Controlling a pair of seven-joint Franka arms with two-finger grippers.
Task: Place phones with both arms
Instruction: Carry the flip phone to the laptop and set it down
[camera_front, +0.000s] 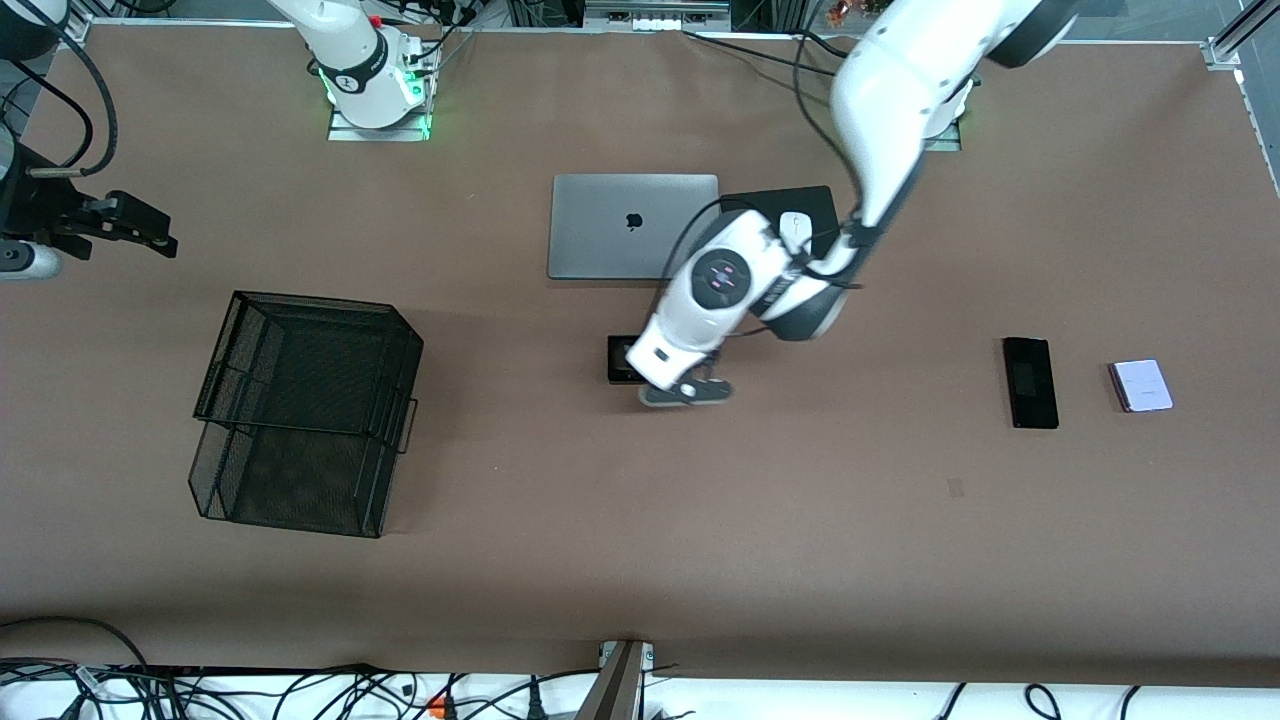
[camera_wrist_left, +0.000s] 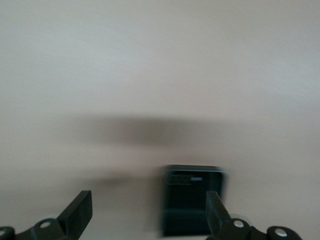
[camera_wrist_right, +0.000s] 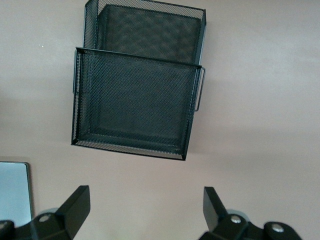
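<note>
The squarish black phone (camera_front: 620, 360) lies mid-table, nearer the front camera than the laptop. My left gripper (camera_wrist_left: 147, 215) is open and low over it. In the left wrist view the phone (camera_wrist_left: 192, 207) sits beside one finger (camera_wrist_left: 215, 212), off-centre between the fingers. In the front view the left hand (camera_front: 668, 345) covers part of the phone. The long slim black phone (camera_front: 1030, 382) and the lavender-white phone (camera_front: 1141, 386) lie side by side toward the left arm's end. My right gripper (camera_front: 160, 240) is open and empty, in the air at the right arm's end (camera_wrist_right: 145, 210).
A black wire-mesh basket (camera_front: 305, 410) stands toward the right arm's end and also shows in the right wrist view (camera_wrist_right: 135, 85). The closed grey laptop (camera_front: 630, 225) lies beside a black pad (camera_front: 760, 198) with a white mouse (camera_front: 795, 225).
</note>
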